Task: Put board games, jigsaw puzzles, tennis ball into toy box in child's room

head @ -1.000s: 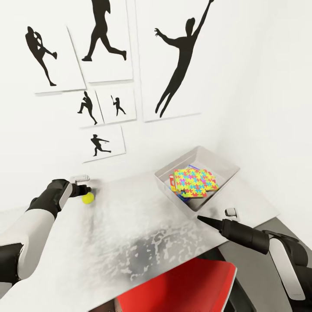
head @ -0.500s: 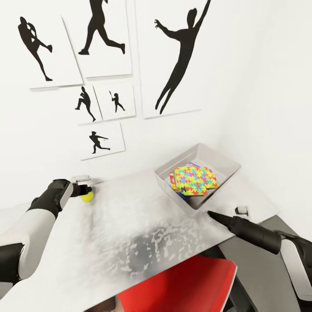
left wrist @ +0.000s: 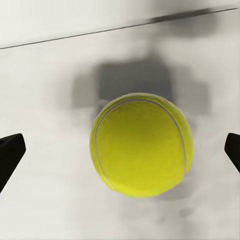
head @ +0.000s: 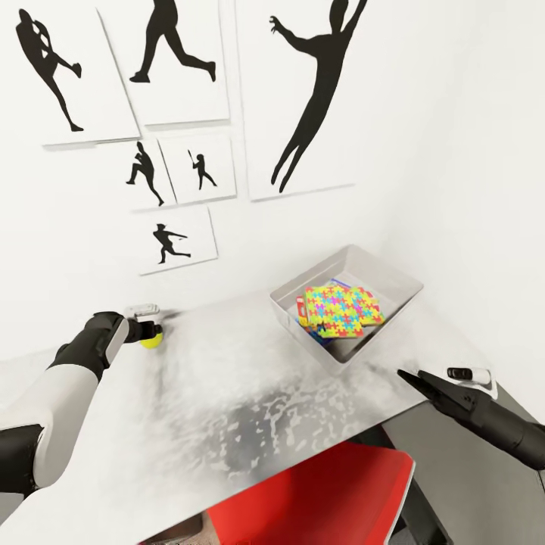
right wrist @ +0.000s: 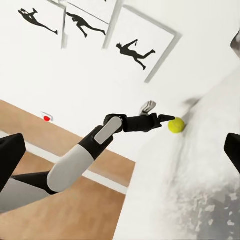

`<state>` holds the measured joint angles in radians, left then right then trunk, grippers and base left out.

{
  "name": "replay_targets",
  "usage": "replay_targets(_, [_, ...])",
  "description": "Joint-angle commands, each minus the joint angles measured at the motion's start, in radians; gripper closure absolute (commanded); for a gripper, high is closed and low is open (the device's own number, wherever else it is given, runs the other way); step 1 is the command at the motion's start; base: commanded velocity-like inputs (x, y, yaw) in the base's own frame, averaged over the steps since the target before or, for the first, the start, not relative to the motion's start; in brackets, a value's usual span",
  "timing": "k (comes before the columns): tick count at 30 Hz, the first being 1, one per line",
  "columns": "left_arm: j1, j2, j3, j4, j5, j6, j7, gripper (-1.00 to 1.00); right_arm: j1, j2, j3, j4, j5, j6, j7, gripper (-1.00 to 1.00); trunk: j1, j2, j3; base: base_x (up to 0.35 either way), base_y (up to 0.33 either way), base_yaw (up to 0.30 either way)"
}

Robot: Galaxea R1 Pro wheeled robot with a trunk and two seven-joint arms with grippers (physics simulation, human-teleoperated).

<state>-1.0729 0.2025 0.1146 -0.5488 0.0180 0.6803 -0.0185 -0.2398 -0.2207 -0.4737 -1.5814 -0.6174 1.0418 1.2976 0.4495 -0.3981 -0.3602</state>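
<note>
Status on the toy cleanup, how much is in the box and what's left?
Done: a jigsaw puzzle lies on top in the toy box, with more colourful flat pieces beneath it that I cannot identify. In hand: the left gripper is open at the tennis ball, its fingers wide either side, not closed. Left: grasp the ball and carry it across the table to the box.

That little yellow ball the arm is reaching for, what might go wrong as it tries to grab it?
The tennis ball sits loose on the table between the wide-open fingers of the left gripper; a touch from one finger first would likely send it rolling. It lies near the table's back edge by the wall, so it might slip out of reach. The toy box is well across the table, so a weak grip may drop it.
</note>
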Motion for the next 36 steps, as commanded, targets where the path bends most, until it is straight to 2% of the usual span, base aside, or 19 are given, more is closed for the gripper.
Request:
replay_targets(1, [-0.002, 0.0, 0.003, -0.002, 0.002, 0.005, -0.003, -1.0, 0.0, -0.001, -0.004, 0.0, -0.001, 0.005, 0.007, -1.0, 0.0, -0.002, -0.003, 0.0, 0.0, 0.0])
replay_targets(6, [-0.006, -0.004, 0.004, -0.004, 0.002, 0.008, -0.006, -1.0, 0.002, 0.0, -0.01, 0.0, -0.001, 0.005, 0.014, -1.0, 0.0, -0.002, -0.012, 0.0, 0.0, 0.0])
replay_targets(13, [-0.007, -0.023, 0.005, -0.004, 0.002, 0.009, -0.006, -1.0, 0.002, 0.0, -0.011, 0.0, -0.001, 0.005, 0.017, -1.0, 0.0, -0.002, -0.023, 0.0, 0.0, 0.0])
replay_targets(21, [-0.007, -0.023, 0.007, -0.004, 0.001, 0.008, -0.006, -1.0, 0.002, 0.0, -0.011, 0.0, 0.001, 0.005, 0.017, -1.0, 0.0, -0.002, -0.034, 0.0, 0.0, 0.0])
replay_targets(33, [-0.007, -0.02, 0.007, -0.004, -0.001, 0.005, -0.003, -1.0, 0.002, 0.002, -0.011, 0.0, 0.004, 0.005, 0.016, -1.0, 0.0, -0.002, -0.036, 0.0, 0.0, 0.0])
replay_targets(36, [-0.007, -0.019, 0.007, -0.004, -0.002, -0.018, -0.001, -1.0, 0.002, 0.003, -0.011, 0.0, 0.004, 0.005, 0.017, -1.0, 0.0, -0.002, -0.037, 0.0, 0.0, 0.0])
